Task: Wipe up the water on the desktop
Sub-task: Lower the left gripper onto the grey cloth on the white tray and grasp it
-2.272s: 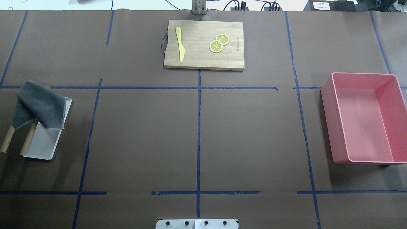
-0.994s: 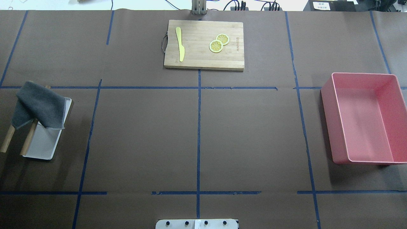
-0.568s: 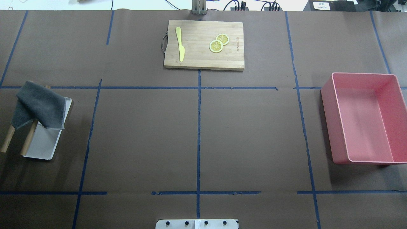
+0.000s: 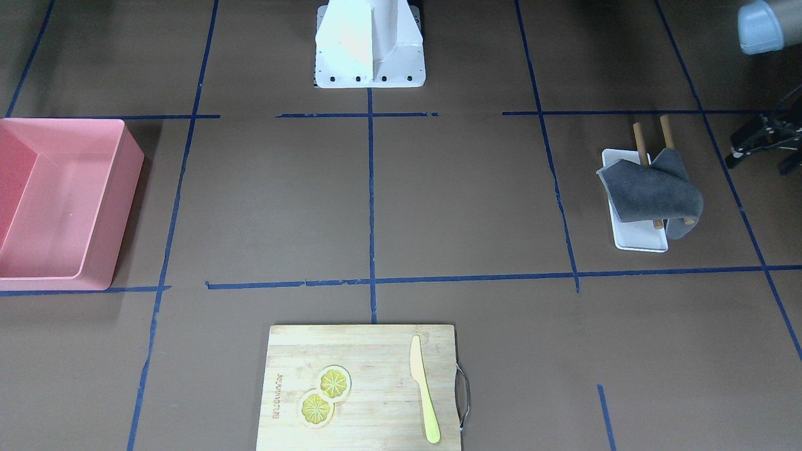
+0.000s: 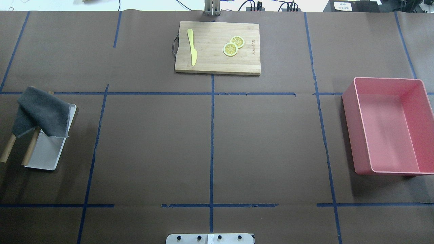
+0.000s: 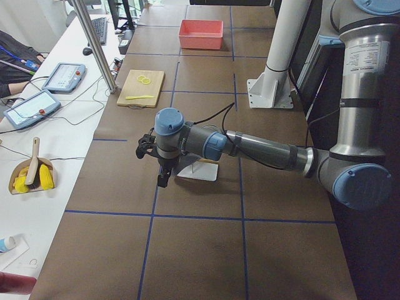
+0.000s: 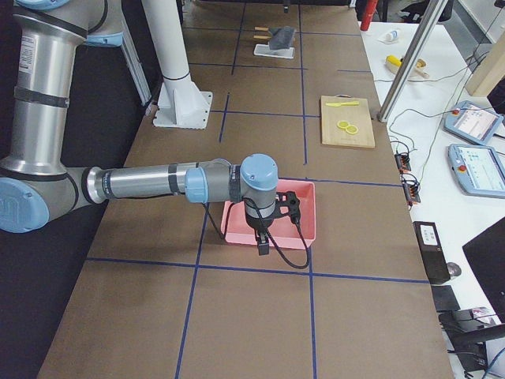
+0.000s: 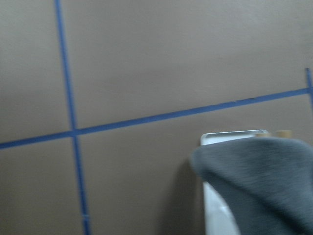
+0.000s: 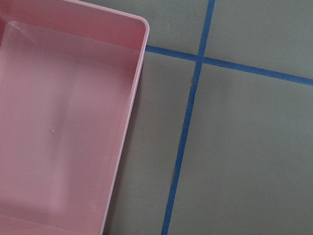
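Observation:
The desktop (image 5: 152, 145) is a dark-brown surface crossed by blue tape lines; I can make out no water on it. A dark grey cloth (image 5: 40, 113) hangs over a small wooden rack on a white tray (image 5: 44, 157) at the left; it also shows in the front view (image 4: 651, 191) and the left wrist view (image 8: 264, 181). My left gripper (image 6: 162, 178) hovers beside the tray, on its outer side, and part of it shows at the front view's edge (image 4: 761, 141). My right gripper (image 7: 262, 241) hangs by the pink bin's edge. Both are open.
A pink bin (image 5: 390, 125) stands at the right, empty inside. A wooden cutting board (image 5: 217, 47) with a yellow knife (image 5: 192, 46) and two lemon slices (image 5: 233, 45) lies at the far middle. The robot's base plate (image 5: 210, 239) sits at the near edge.

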